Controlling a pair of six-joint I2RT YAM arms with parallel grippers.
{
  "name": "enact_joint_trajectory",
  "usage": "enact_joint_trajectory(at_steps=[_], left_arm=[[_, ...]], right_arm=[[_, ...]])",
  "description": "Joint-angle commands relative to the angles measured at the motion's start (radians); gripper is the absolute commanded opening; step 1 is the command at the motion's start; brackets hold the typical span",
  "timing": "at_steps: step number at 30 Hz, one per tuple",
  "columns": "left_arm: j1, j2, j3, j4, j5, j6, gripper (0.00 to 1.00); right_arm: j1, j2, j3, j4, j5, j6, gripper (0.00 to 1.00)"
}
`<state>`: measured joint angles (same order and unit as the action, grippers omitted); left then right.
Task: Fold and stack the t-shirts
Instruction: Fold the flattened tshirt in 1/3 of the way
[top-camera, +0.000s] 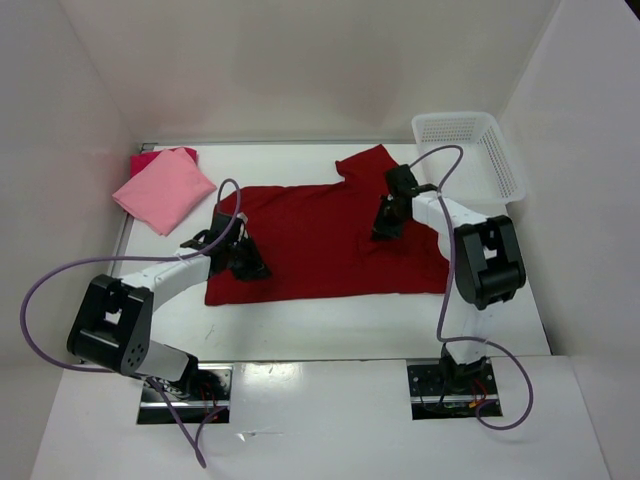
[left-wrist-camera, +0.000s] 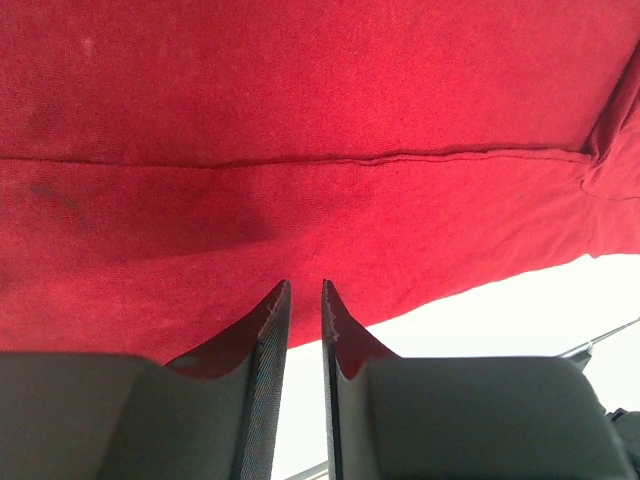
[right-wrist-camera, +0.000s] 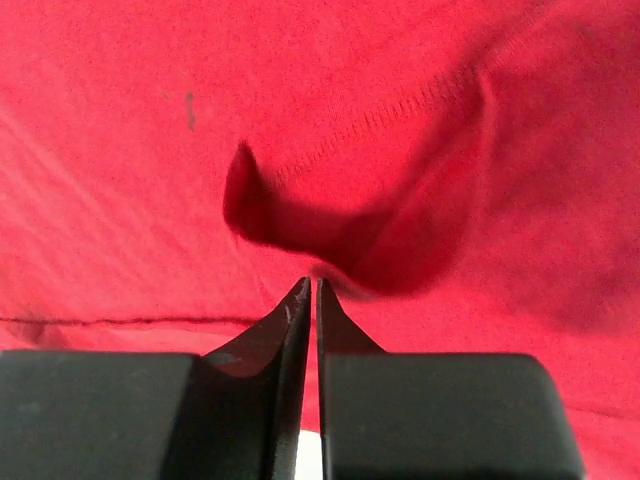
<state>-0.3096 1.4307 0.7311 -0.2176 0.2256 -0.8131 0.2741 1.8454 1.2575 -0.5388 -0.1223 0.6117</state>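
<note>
Left gripper (left-wrist-camera: 300, 286) low at crimson t-shirt (top-camera: 318, 245) edge; right gripper (right-wrist-camera: 308, 283) pinching cloth

The white table (top-camera: 330, 320) carries a dark red shirt (top-camera: 320, 240) spread flat mid-table, a folded pink shirt (top-camera: 165, 190) partly over a magenta shirt (top-camera: 145, 158) far left, and a basket (top-camera: 505, 175) far right.

a robot lab booth: 2 bolted arms (top-camera: 165, 272) on a white table (top-camera: 330, 325) (plain white walls (top-camera: 300, 70)).
</note>
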Motion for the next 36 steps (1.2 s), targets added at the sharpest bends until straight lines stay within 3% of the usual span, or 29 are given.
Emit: enact_joint_trajectory(at_steps=[1,6,14,19,26,34,35,36], left_arm=[[0.004,-0.038,0.007,0.006,0.003,0.019,0.26],[0.004,-0.038,0.007,0.006,0.003,0.019,0.26],[0.016,0.025,0.074,0.006,-0.006,0.074,0.27],[0.147,0.034,0.166,-0.025,-0.006,0.107,0.27],[0.349,0.114,0.254,-0.022,0.006,0.118,0.30],[0.446,0.240,0.343,0.018,-0.106,0.109,0.59],[0.446,0.264,0.361,0.033,-0.106,0.109,0.63],[0.455,0.276,0.361,0.052,-0.123,0.095,0.64]], right_arm=[[0.000,-0.129,-0.018,-0.018,0.058,-0.015,0.08],[-0.019,-0.261,-0.124,-0.018,0.056,-0.015,0.01],[-0.029,-0.209,-0.179,-0.017,0.082,-0.015,0.00],[-0.039,-0.088,-0.120,0.016,0.056,-0.024,0.00],[-0.039,0.103,0.114,0.056,-0.008,-0.033,0.00],[-0.039,0.163,0.146,0.071,-0.116,-0.024,0.00],[-0.039,0.146,0.137,0.071,-0.116,-0.024,0.01],[-0.039,0.124,0.116,0.083,-0.106,-0.024,0.09]])
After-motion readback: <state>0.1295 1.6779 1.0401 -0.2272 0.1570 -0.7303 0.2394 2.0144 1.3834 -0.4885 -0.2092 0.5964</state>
